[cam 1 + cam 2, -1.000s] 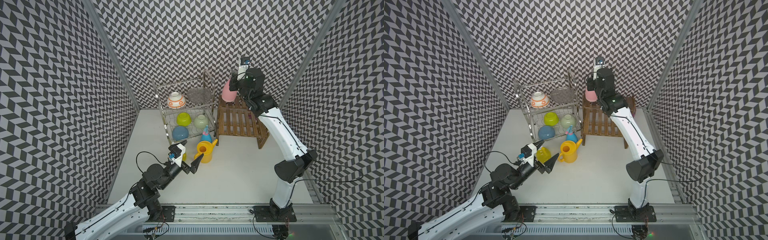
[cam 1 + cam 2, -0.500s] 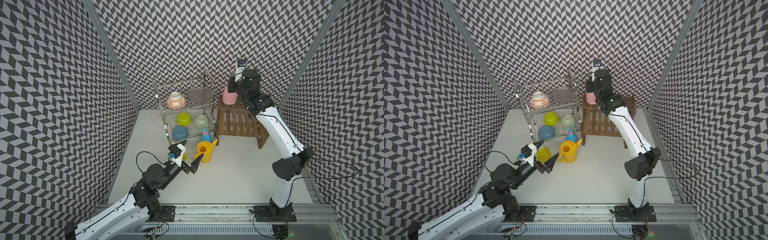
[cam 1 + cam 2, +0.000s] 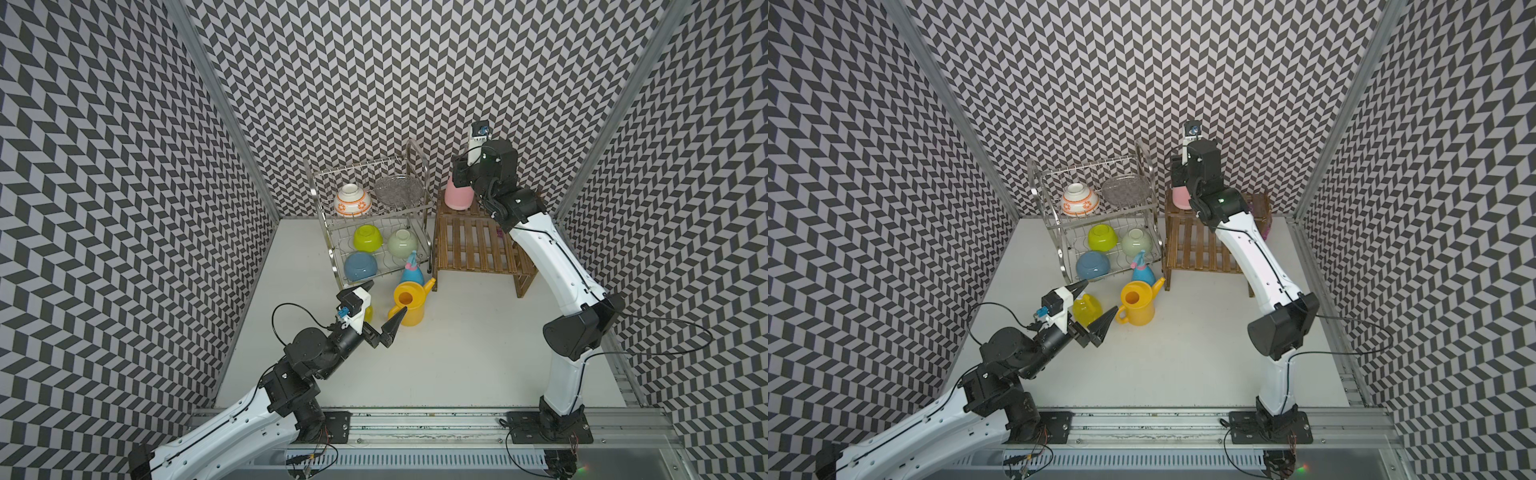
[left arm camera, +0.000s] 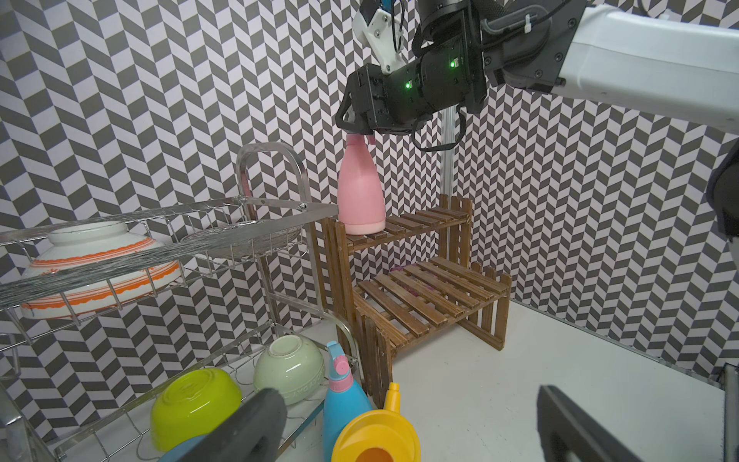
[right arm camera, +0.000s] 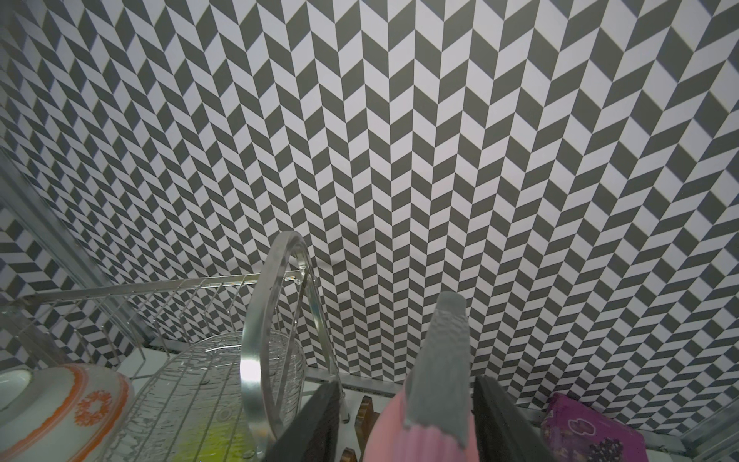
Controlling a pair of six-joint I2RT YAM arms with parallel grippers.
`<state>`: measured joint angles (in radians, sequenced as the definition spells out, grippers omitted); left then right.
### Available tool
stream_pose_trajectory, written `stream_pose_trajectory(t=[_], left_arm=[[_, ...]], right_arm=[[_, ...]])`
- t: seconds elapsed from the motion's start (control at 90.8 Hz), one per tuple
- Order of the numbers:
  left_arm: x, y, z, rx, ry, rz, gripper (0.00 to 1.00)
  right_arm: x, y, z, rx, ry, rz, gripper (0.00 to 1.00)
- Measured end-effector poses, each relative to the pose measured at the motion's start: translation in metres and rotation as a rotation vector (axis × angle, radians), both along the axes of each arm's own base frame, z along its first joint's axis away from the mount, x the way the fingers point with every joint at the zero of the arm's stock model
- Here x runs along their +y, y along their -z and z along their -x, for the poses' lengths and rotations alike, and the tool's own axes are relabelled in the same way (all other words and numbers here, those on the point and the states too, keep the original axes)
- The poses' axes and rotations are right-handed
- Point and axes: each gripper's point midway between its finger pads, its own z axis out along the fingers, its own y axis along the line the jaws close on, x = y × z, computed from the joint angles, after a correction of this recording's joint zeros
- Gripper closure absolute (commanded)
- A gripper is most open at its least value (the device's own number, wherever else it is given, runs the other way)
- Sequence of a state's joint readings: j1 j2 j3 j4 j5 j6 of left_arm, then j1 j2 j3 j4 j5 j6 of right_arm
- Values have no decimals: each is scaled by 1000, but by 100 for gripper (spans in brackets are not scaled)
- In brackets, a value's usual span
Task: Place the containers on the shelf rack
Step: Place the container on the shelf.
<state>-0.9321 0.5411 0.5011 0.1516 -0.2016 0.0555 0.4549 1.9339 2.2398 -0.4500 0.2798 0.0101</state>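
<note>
You had open room on the low step of the shelf rack (image 4: 424,296); the pink bottle (image 4: 360,192) blocked the top step's end.

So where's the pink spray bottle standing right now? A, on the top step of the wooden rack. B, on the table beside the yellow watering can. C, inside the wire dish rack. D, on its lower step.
A: the pink spray bottle stands upright on the upper step of the shelf rack, at the end nearest the wire dish rack.
</note>
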Motion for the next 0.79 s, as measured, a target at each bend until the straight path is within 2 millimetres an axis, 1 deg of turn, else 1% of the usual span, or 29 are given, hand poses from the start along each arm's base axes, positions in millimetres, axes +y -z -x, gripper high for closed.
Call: stream_pose_trajectory(t=[0.077,0.165,0.275,0.397,0.474,0.54,0.595,0.694,0.716,0.793], left_arm=[[0,0,0,-1,0,0,0],[0,-1,0,-3,0,-1,0],[1,-2,1,-6,1,2,0],[0,-2,2,-7,9,2,0],[-1,-1,3,-7,19,0,0],[-3,-1,5,-7,32,-2,0],[-5,-1,6,-7,46,-3,0],[-9,1,9,-4,74,-5,0],[-10,2,10,-3,83,-7,0],[-16,9,11,9,110,-20,0]], right_arm=[[0,-1,1,-1,-2,1,15],[-2,-3,8,-1,-9,-1,1],[-8,-4,27,9,-28,-1,0],[-20,-13,63,-2,-55,-15,0],[-31,-22,92,-30,-72,-33,0],[-42,-29,122,-69,-93,-53,0],[-52,-33,152,-115,-117,-74,0],[-72,-28,209,-203,-162,-108,0],[-76,-24,223,-224,-175,-115,0],[-88,-6,262,-279,-213,-139,0]])
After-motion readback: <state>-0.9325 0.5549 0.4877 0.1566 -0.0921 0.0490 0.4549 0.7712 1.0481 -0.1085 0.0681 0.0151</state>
